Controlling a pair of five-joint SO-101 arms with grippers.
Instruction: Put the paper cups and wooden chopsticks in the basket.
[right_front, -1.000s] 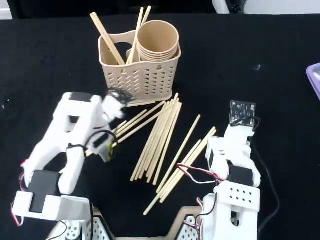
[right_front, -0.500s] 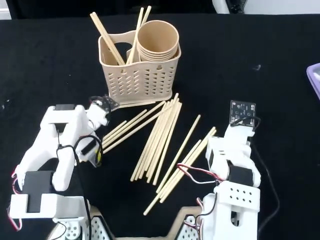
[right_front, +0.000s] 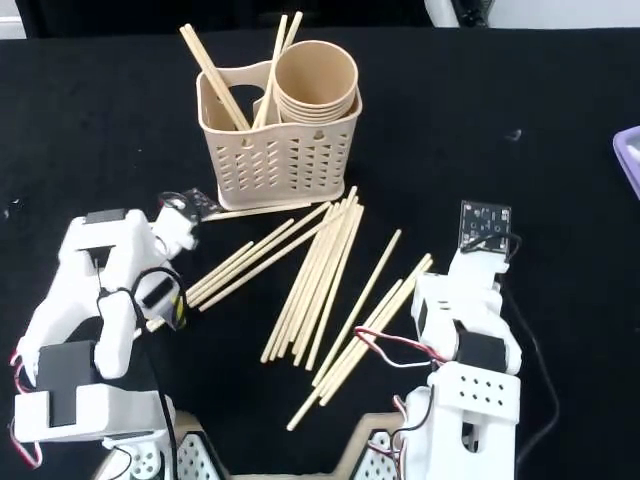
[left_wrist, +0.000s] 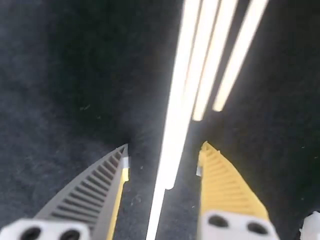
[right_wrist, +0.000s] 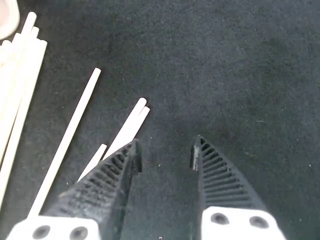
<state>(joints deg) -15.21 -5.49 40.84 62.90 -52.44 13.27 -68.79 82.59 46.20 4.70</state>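
Note:
A beige slotted basket (right_front: 280, 145) stands at the back of the black table, holding a stack of paper cups (right_front: 316, 78) and a few wooden chopsticks (right_front: 214, 72). Several loose chopsticks (right_front: 320, 275) lie fanned out in front of it. My left gripper (left_wrist: 162, 155) is open and low over the table, with two chopsticks lying between its fingers. Two more chopsticks (left_wrist: 220, 75) lie beside them. The left arm (right_front: 110, 280) is at the fan's left end. My right gripper (right_wrist: 166, 147) is open over bare cloth, with chopstick ends (right_wrist: 129, 127) just beside one finger.
The right arm (right_front: 465, 310) sits folded at the front right, next to the right-hand chopsticks (right_front: 385, 310). A purple object (right_front: 630, 155) shows at the right edge. Bare black cloth lies left of the basket and at the back right.
The left arm has pulled back from the basket's front toward the left and the near edge, coming down over the chopsticks' left ends. The right arm has not moved.

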